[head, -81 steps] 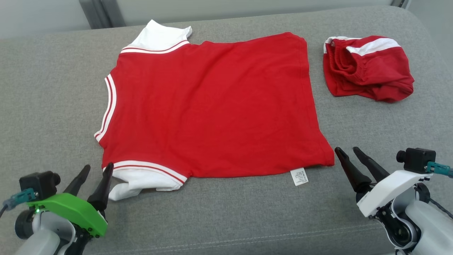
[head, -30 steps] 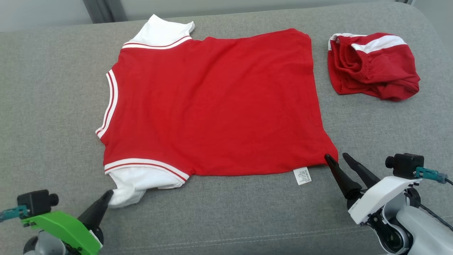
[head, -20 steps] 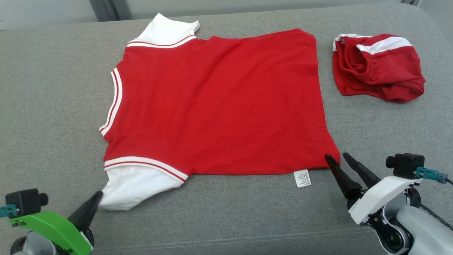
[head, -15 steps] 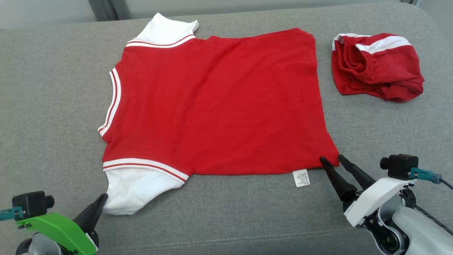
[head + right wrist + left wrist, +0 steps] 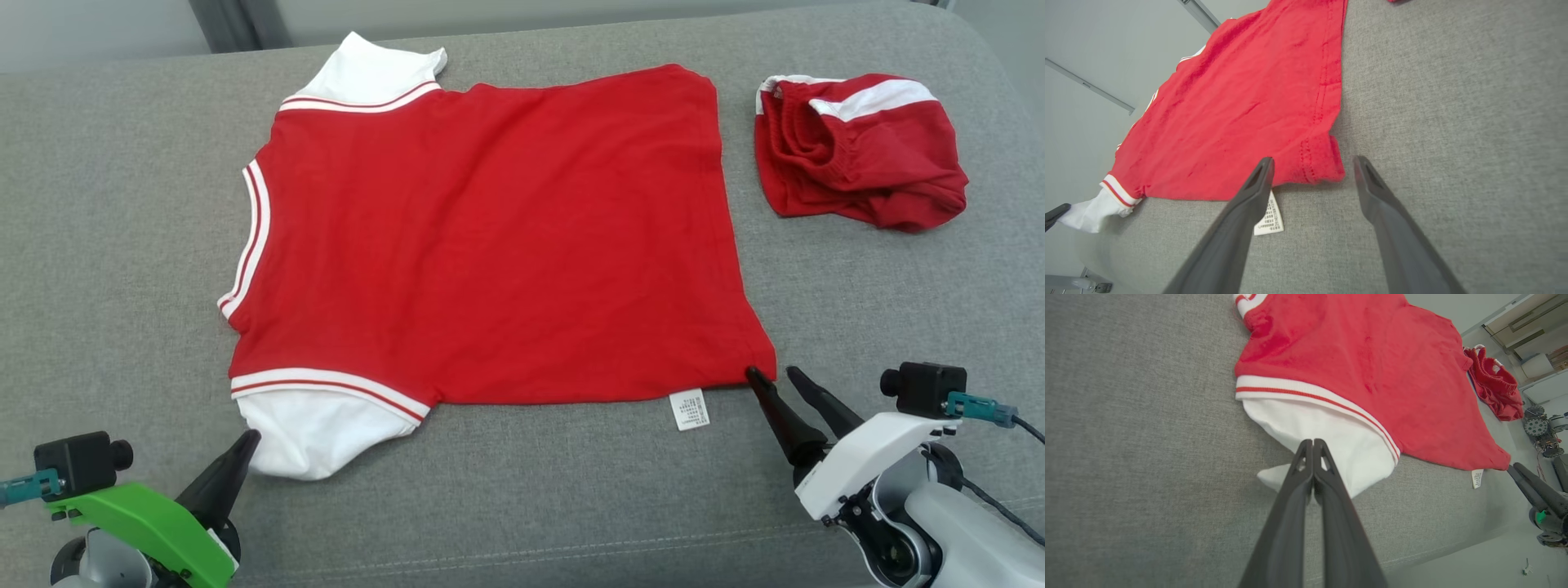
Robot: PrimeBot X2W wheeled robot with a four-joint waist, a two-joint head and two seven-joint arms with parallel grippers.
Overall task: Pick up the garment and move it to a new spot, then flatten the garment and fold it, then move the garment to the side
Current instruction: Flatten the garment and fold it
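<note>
Left gripper (image 5: 251,438) pinches the near white sleeve (image 5: 318,425) of the red shirt (image 5: 490,237), which lies flat on the grey couch (image 5: 106,204), while the right gripper (image 5: 771,373), fingers spread, flanks the near right hem corner (image 5: 755,358), probably a sound hold on such soft, light cloth.

One red shirt (image 5: 490,237) lies on one grey cushion (image 5: 98,204). One bundled pair of red shorts (image 5: 857,151) sits to the shirt's right. Two end effectors are at the shirt's near edge: left end effector (image 5: 250,438) and right end effector (image 5: 771,372).
</note>
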